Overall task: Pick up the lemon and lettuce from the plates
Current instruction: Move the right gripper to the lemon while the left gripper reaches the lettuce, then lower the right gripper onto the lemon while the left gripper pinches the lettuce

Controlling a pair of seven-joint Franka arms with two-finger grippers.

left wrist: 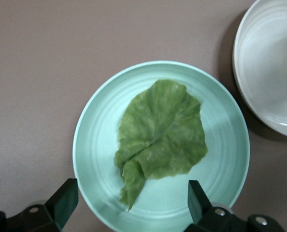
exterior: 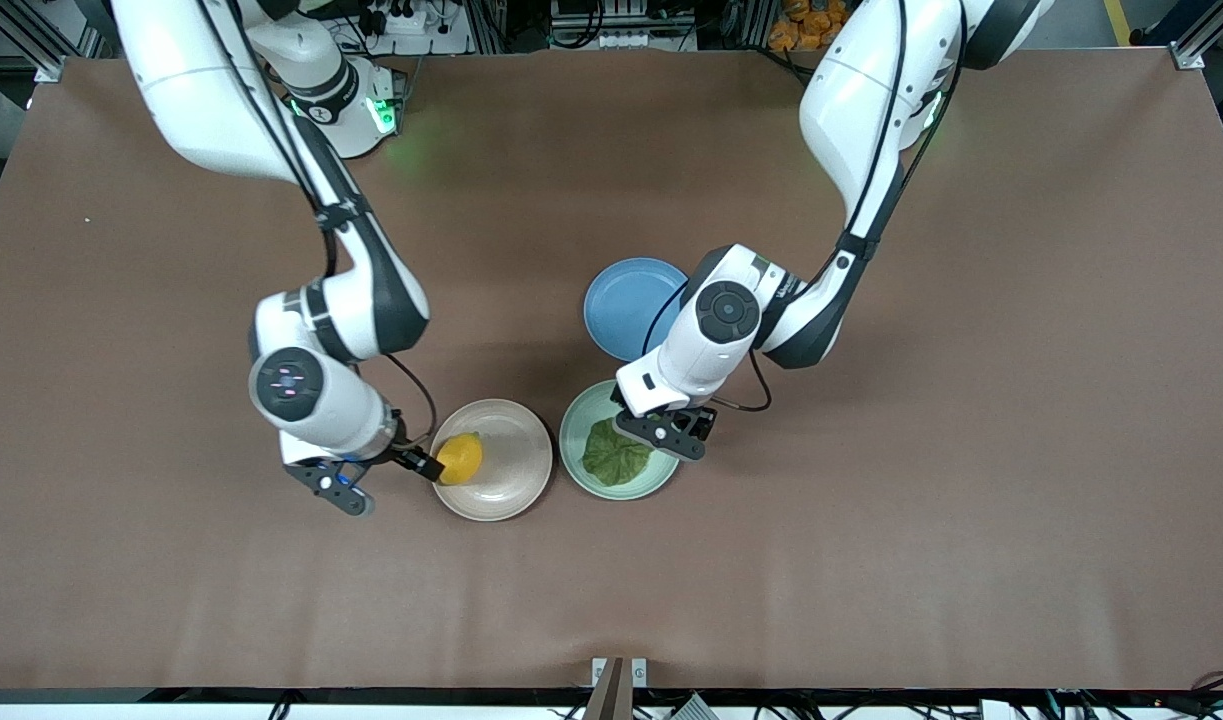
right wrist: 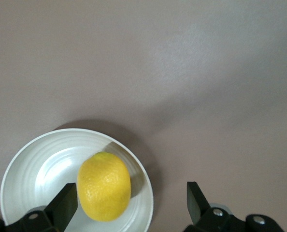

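Observation:
The yellow lemon (exterior: 460,458) lies on the beige plate (exterior: 516,450), at the rim toward the right arm's end. My right gripper (exterior: 383,480) is open and still high near that rim. In the right wrist view the lemon (right wrist: 105,186) sits by one finger on the plate (right wrist: 32,169), and the gripper (right wrist: 131,198) straddles the rim. The green wrinkled lettuce (exterior: 616,452) lies flat on the mint plate (exterior: 574,425). My left gripper (exterior: 663,432) is open above it. In the left wrist view the leaf (left wrist: 163,137) fills the middle of the plate (left wrist: 100,145), its stem point between the gripper's (left wrist: 132,193) fingers.
An empty blue plate (exterior: 621,300) lies farther from the front camera than the mint plate, partly under the left arm. The beige and mint plates sit close together; the beige plate's edge shows in the left wrist view (left wrist: 274,72). Brown table cloth lies all round.

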